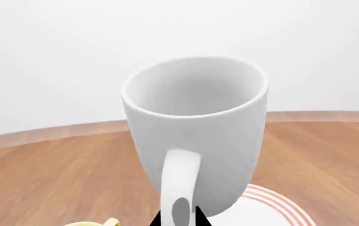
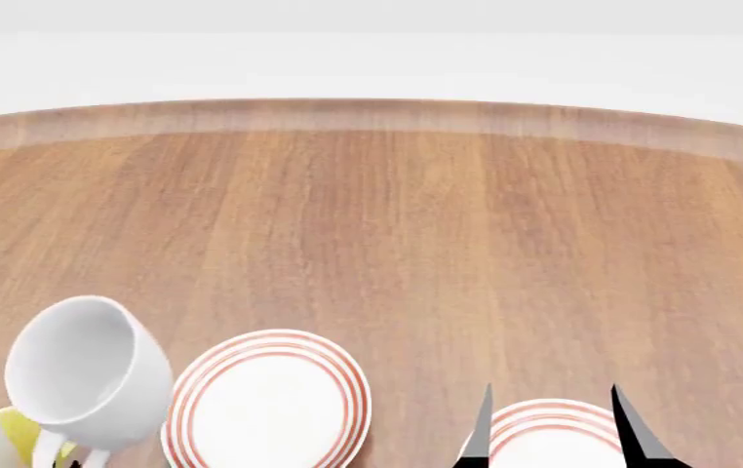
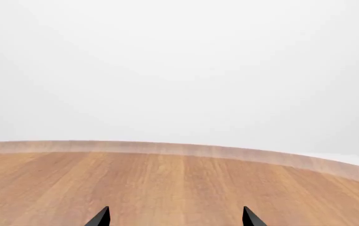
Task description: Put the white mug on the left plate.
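Two pincers mostly cropped, left pincer [image 1: 179, 221] clamping white mug [image 2: 86, 370] handle, right pincer [image 2: 551, 429] spread.

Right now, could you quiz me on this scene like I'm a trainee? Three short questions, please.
1. True or false: the white mug already sits flat on the left plate.
2. How many red-ringed plates show in the head view? A) one B) two C) three
3. The left gripper grasps the mug by its ______.

Key:
1. False: it is tilted in the air beside the plate.
2. B: the left plate and the right plate.
3. Handle.
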Tool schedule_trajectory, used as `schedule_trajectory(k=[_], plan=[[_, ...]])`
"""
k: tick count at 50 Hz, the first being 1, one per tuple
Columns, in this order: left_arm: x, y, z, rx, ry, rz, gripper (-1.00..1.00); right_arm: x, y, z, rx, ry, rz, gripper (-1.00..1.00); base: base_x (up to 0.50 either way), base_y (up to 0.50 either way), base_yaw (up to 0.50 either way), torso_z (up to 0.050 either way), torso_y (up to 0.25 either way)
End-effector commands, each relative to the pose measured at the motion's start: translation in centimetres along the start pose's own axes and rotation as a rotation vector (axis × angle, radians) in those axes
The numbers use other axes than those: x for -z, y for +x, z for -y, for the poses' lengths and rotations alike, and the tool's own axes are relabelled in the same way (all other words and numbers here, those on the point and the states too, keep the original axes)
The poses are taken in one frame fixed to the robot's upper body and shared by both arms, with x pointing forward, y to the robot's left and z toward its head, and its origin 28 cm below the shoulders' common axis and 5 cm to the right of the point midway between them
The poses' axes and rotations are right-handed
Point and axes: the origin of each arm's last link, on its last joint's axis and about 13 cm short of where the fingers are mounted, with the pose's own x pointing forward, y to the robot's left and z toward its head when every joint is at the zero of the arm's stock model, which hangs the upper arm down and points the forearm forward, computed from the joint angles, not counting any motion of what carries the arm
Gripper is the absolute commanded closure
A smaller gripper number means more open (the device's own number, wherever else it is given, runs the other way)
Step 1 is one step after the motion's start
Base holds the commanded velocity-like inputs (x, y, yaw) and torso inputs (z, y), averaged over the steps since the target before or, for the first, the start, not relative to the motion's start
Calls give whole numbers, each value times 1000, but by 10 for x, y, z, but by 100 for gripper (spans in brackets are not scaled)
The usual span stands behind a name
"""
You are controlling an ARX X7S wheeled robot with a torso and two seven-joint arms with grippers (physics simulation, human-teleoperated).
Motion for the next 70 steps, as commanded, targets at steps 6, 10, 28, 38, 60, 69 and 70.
schedule_trajectory(k=[6,10,28,38,60,69,70], plan=[[4,15,7,5,-5,-15,100,0,0,1,3,3,2,-100,0,0,0,0,0],[5,15,10,14,-3,-17,100,0,1,2,5,3,2,-100,0,0,0,0,0],[4,24,18,40,-15,-24,100,2,1,1,4,2,-2,-100,0,0,0,0,0],[5,31,22,48,-20,-26,100,2,0,2,7,2,-1,-100,0,0,0,0,1],[7,55,28,30,-35,-50,100,4,-1,2,10,5,-5,-100,0,0,0,0,0],[15,62,34,38,-39,-71,100,5,-2,3,12,2,-5,-100,0,0,0,0,1],[15,62,34,38,-39,-71,100,6,-2,3,12,2,-6,-100,0,0,0,0,0]])
